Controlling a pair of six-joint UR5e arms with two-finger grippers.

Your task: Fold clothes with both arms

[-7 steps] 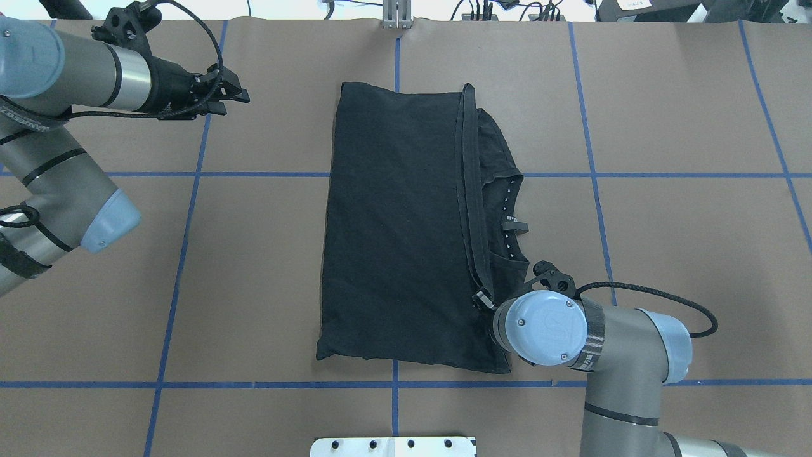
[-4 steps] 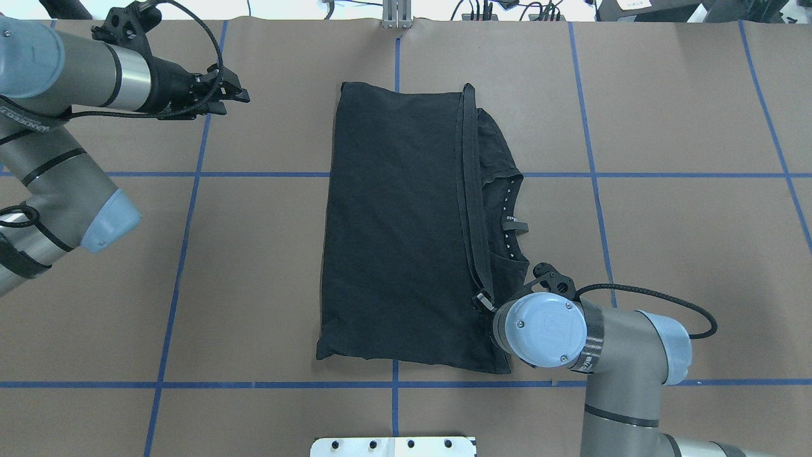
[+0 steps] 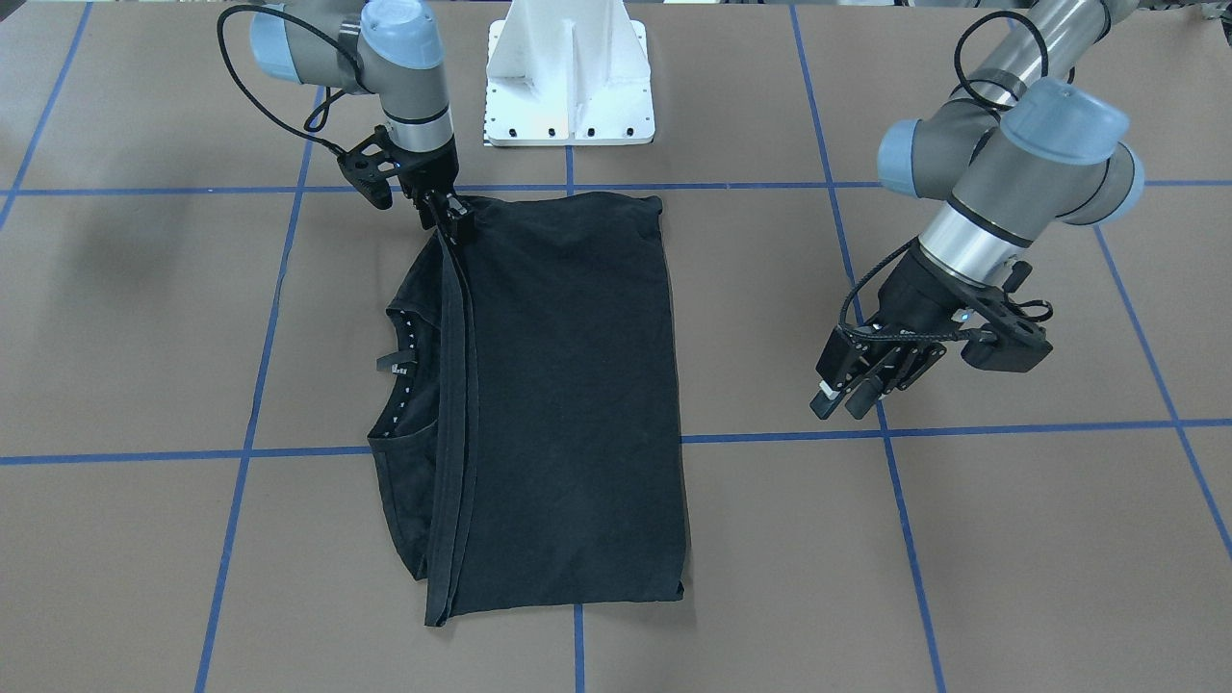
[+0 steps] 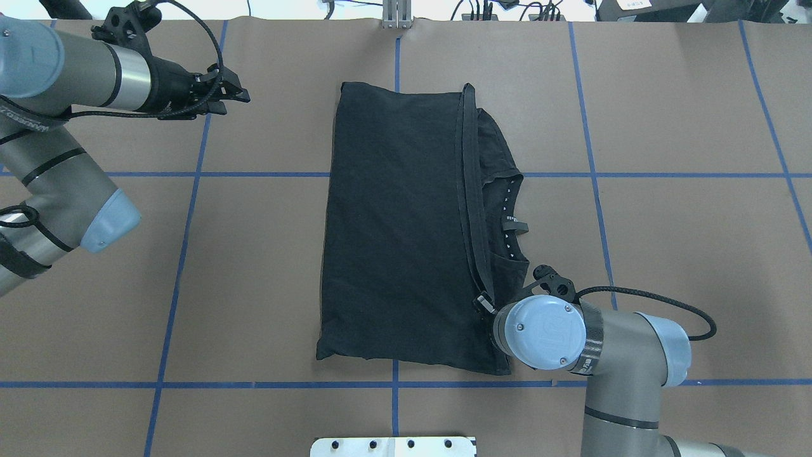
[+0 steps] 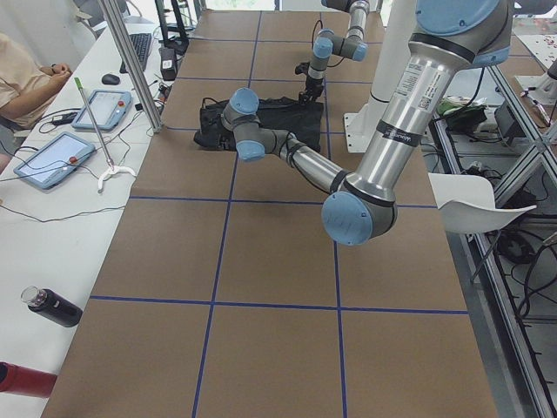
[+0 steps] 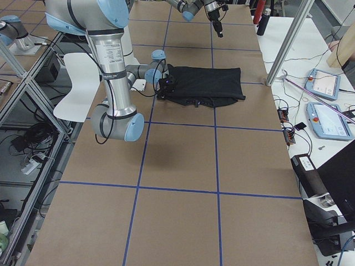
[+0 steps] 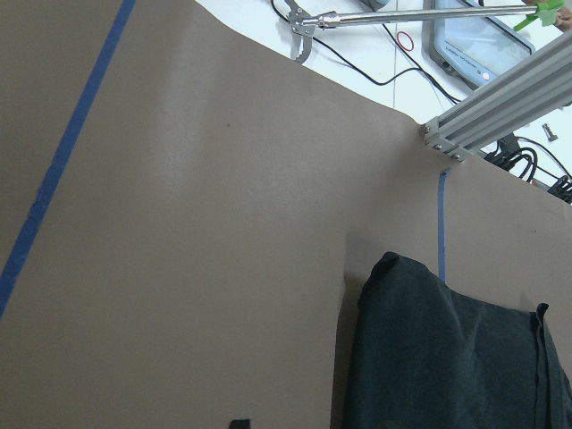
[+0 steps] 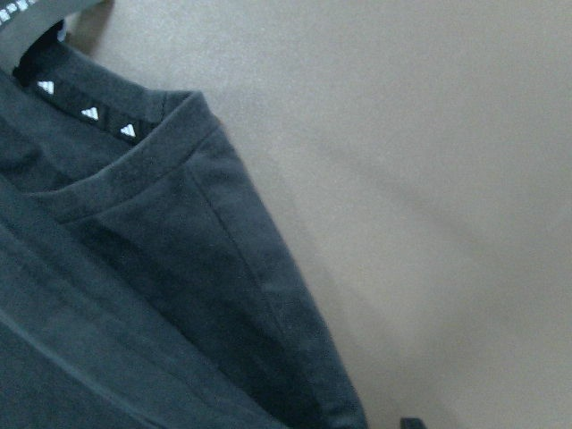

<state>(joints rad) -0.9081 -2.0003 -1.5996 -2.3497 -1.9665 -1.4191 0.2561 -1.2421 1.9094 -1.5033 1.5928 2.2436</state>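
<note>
Where the front-facing camera looks down on me, my right gripper [image 3: 456,223] is closing on the hem corner of the black T-shirt [image 3: 568,385], just in front of my white pedestal [image 3: 570,77]. The shirt lies folded into a long rectangle on the brown paper table cover [image 3: 962,539], crossed by blue tape lines [image 3: 789,436], with its collar peeking out beside the fold. My left gripper [image 3: 842,399] hangs well apart from the cloth, fingers parted, holding nothing. From overhead the shirt sits mid-table over a tape crossing, my right wrist joint covers its near corner, and my left arm points across bare paper; cables run along the far edge. From the table's left end, a white bench [image 5: 61,235] flanks the table with two tablets [image 5: 52,159], a black bottle [image 5: 52,305] and a person's sleeve [image 5: 22,83]; a white chair [image 5: 479,205] stands on my side. The right-end view shows the shirt dark and flat beyond my near arm. My left wrist camera sees paper, one shirt corner, an aluminium post [image 7: 500,98] and the bench beyond. My right wrist camera sees a sleeve hem and the collar tape [image 8: 85,113], printed with small white triangles, on paper.
</note>
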